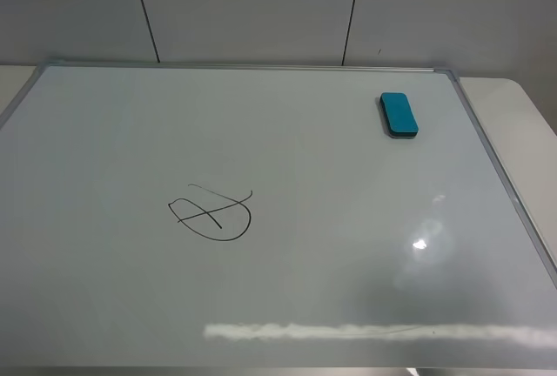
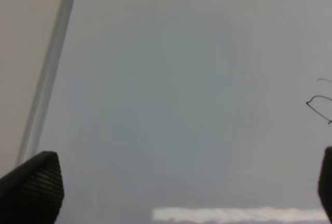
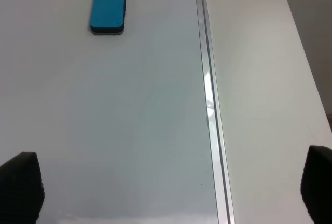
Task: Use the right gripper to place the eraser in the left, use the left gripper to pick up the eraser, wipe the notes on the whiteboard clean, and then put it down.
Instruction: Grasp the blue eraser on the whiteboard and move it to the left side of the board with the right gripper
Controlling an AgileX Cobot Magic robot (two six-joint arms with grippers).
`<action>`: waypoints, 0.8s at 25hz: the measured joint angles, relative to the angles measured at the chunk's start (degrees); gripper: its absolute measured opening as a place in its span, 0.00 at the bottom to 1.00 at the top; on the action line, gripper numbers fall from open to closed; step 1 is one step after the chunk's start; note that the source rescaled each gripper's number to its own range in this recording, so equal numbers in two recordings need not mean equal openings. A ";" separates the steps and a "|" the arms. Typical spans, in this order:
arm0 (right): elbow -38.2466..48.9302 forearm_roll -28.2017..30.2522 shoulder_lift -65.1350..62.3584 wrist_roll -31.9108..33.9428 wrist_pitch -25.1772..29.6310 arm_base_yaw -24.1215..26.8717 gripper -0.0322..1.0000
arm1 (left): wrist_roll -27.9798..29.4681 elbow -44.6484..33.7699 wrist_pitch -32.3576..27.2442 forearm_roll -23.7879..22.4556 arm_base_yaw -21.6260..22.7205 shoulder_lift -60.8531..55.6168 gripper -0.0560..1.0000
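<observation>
A teal eraser [image 1: 399, 115] lies flat on the whiteboard [image 1: 287, 289] near its far right corner; it also shows in the right wrist view [image 3: 108, 7]. A black scribble [image 1: 211, 211] is drawn left of the board's middle; its edge shows in the left wrist view [image 2: 319, 105]. Neither arm shows in the exterior high view. My left gripper [image 2: 181, 187] is open and empty above the board's left part. My right gripper [image 3: 166, 187] is open and empty, over the board's right frame, well short of the eraser.
The whiteboard's metal frame [image 1: 500, 167] runs along the right side, with the pale table [image 1: 531, 124] beyond it; the frame also shows in the right wrist view [image 3: 207, 94] and the left wrist view [image 2: 49, 68]. A grey panelled wall [image 1: 261, 10] stands behind.
</observation>
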State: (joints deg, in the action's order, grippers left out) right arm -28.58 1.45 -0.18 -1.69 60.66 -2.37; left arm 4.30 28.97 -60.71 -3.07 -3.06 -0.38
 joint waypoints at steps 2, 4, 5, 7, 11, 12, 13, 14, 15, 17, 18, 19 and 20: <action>0.00 0.00 0.00 0.00 0.00 0.00 1.00 | 0.00 0.00 0.00 0.00 0.00 0.00 1.00; 0.00 0.00 0.00 0.00 0.00 0.00 1.00 | 0.00 0.00 0.00 0.00 0.00 0.00 1.00; 0.00 0.00 0.00 0.00 0.00 0.00 1.00 | 0.00 0.00 0.00 0.00 0.00 0.00 1.00; 0.00 0.00 0.00 0.00 0.00 0.00 1.00 | 0.00 0.00 0.00 0.00 0.00 0.00 1.00; 0.00 0.00 0.00 0.00 0.00 0.00 1.00 | 0.00 0.00 0.00 0.00 0.00 0.00 1.00; 0.00 0.00 0.00 0.00 0.00 0.00 1.00 | 0.00 0.00 0.00 0.00 0.00 0.00 1.00; 0.00 -0.06 0.00 0.00 0.00 0.00 1.00 | 0.00 0.00 0.00 0.00 0.00 0.00 1.00; 0.00 -0.11 0.00 0.00 0.00 0.00 1.00 | 0.00 0.00 0.00 0.00 0.00 0.00 1.00; 0.00 -0.15 0.00 0.00 0.00 0.00 1.00 | 0.00 0.00 0.00 0.00 0.00 0.00 1.00; 0.00 -0.08 0.11 0.02 0.00 0.00 1.00 | 0.00 0.00 0.00 0.00 0.00 0.00 1.00; 0.00 0.08 0.65 0.25 0.00 0.00 1.00 | 0.00 0.00 0.00 0.00 0.00 0.00 1.00; -0.32 0.45 1.87 0.60 0.00 0.00 1.00 | 0.00 0.00 0.00 0.00 0.00 0.00 1.00; -0.77 0.66 3.73 0.95 -0.16 0.00 1.00 | 0.00 0.00 0.00 0.00 0.00 0.00 1.00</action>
State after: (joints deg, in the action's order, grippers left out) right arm -29.35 2.11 3.55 -0.73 60.50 -2.37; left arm 4.30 28.97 -60.71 -3.07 -3.06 -0.38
